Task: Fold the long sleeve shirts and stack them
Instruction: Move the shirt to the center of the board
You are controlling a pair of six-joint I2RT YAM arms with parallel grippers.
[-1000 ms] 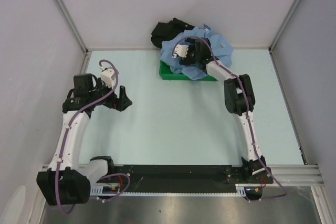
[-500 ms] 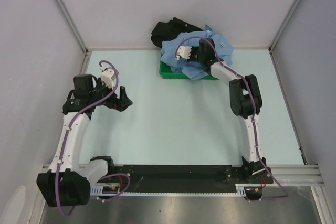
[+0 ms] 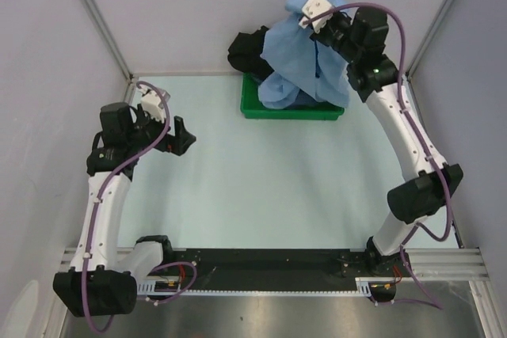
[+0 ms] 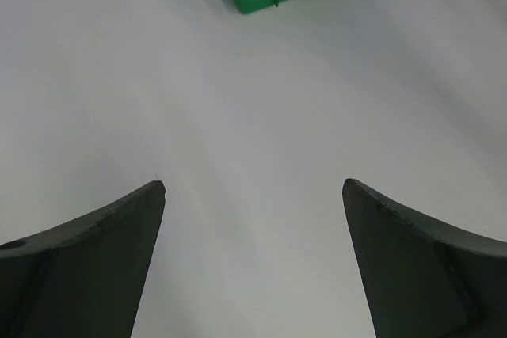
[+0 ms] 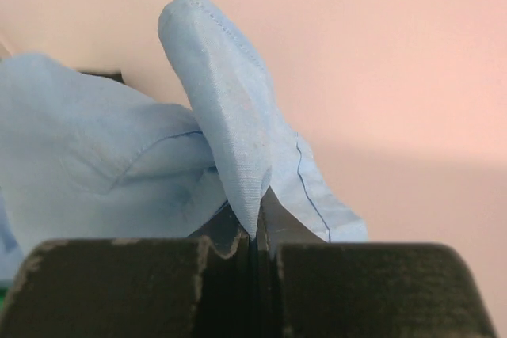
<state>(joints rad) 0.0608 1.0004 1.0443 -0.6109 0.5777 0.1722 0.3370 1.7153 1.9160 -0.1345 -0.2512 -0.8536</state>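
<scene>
- Right gripper (image 5: 257,223) clenches light blue shirt (image 3: 297,53) above green tray (image 3: 289,111), twelve o'clock.
- Left gripper (image 4: 253,195) released, empty, nine o'clock.
- Nothing folded; black shirt (image 3: 247,49) seemingly untouched.

White arms (image 3: 105,205), black joints (image 3: 416,195), purple cables (image 3: 372,5); left gripper (image 4: 253,191) fingers (image 4: 87,267) dark grey, wedge-shaped; black base rail (image 3: 261,263).

The tray (image 3: 255,109) sits at the far middle of the counter (image 3: 269,184). A shirt (image 3: 297,57) hangs from the right gripper (image 5: 255,235) above it, lower end in the tray. A second shirt (image 3: 247,47) lies at the tray's far left corner. The left gripper (image 3: 184,138) hovers over the left side, well apart.
</scene>
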